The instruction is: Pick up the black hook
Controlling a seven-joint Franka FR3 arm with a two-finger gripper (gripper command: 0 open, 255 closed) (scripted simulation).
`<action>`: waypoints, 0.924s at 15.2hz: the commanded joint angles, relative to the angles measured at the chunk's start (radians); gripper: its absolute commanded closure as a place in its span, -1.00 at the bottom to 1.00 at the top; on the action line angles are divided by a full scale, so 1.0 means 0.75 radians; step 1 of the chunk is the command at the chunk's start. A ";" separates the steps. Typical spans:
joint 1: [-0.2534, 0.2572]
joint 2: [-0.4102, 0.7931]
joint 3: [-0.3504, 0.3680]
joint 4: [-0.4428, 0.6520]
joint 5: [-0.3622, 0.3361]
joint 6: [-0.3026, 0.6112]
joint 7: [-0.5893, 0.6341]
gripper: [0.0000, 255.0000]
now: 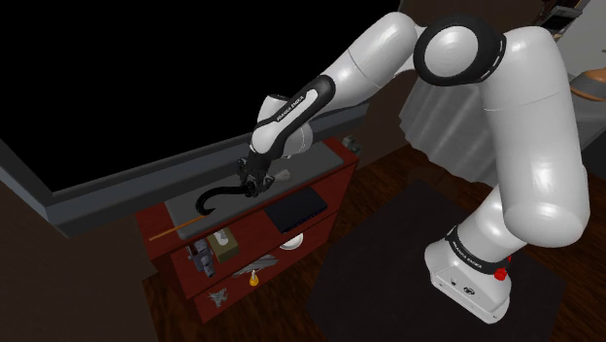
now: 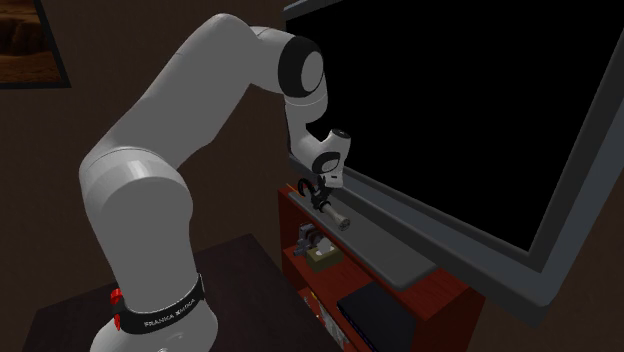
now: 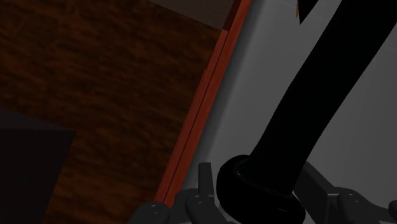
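Note:
The black hook (image 1: 216, 197) is a long curved bar lying over the grey top (image 1: 313, 160) of a red shelf unit (image 1: 330, 194), its bent end pointing to the shoulder view's left. My gripper (image 1: 251, 187) reaches down onto its other end. In the wrist view the hook (image 3: 318, 95) runs away from the hand, and its rounded end sits clasped between the fingers of the gripper (image 3: 257, 183). The second exterior view has the gripper (image 2: 320, 198) low over the grey top (image 2: 385, 250). Whether the hook is off the surface I cannot tell.
A large black screen in a grey frame (image 1: 107, 185) stands just behind the shelf top. A small grey cylinder (image 2: 336, 216) lies beside the gripper. An orange stick lies on the shelf top; lower shelves hold a black box (image 1: 296, 206) and a white bowl (image 1: 291, 241). Dark wood floor (image 3: 95, 83) lies below.

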 commanded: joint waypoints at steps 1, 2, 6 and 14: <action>0.000 0.000 0.000 0.000 0.000 0.000 0.000 1.00; 0.000 0.000 0.000 0.000 0.000 0.000 0.000 1.00; -0.003 -0.047 0.002 -0.017 0.002 -0.029 0.011 1.00; -0.011 -0.171 0.007 -0.052 0.005 -0.114 0.040 1.00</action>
